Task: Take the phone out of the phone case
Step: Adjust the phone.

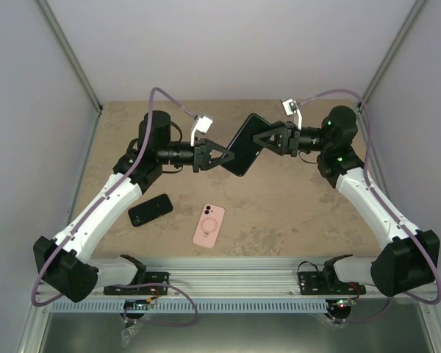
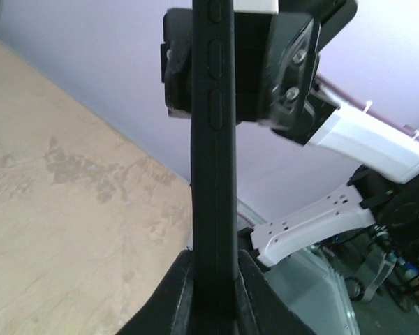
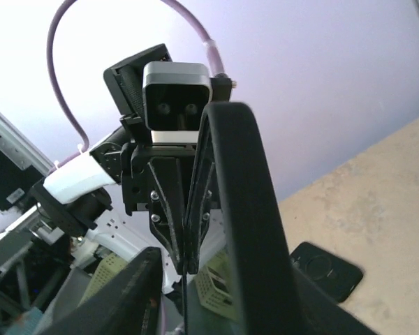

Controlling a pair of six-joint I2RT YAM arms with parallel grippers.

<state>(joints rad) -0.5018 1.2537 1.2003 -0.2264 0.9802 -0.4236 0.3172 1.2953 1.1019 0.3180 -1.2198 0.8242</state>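
The table [image 1: 294,213] was a mottled tan sheet with a matte, stone-like look, walled by pale lilac panels. Two white-and-black arms rose from its near edge, the left arm [image 1: 103,213] and the right arm [image 1: 375,206], and met in the air toward 12 o'clock, each trailing a purple cable [image 1: 158,95].

Between them hung the phone [image 1: 246,145], a dark rectangle in its black case [image 2: 213,174], tilted with one end toward 1 o'clock and clear of the table. The left gripper [image 1: 226,157] was clamped tight on its 7 o'clock end. Both wrist views showed the black fingers [image 2: 174,286] pinching the case's thin edge from both sides.

The right gripper [image 1: 259,140] straddled the 1 o'clock end. From above it looked closed on the phone. The right wrist view showed a gap between one finger [image 3: 126,293] and the case, so the jaws stood partly open. Whether the other finger touched was hard to judge from that angle.

A pink case [image 1: 209,224] with rounded corners and a ring on its back lay flat at 6 o'clock. A black slab [image 1: 150,209], phone-shaped, lay at 8 o'clock, well apart from it. The right wrist view caught its glossy face and a faint circle.

Only the left wrist view gave the held case's rubbery matte edge and its oval raised buttons [image 2: 216,52].
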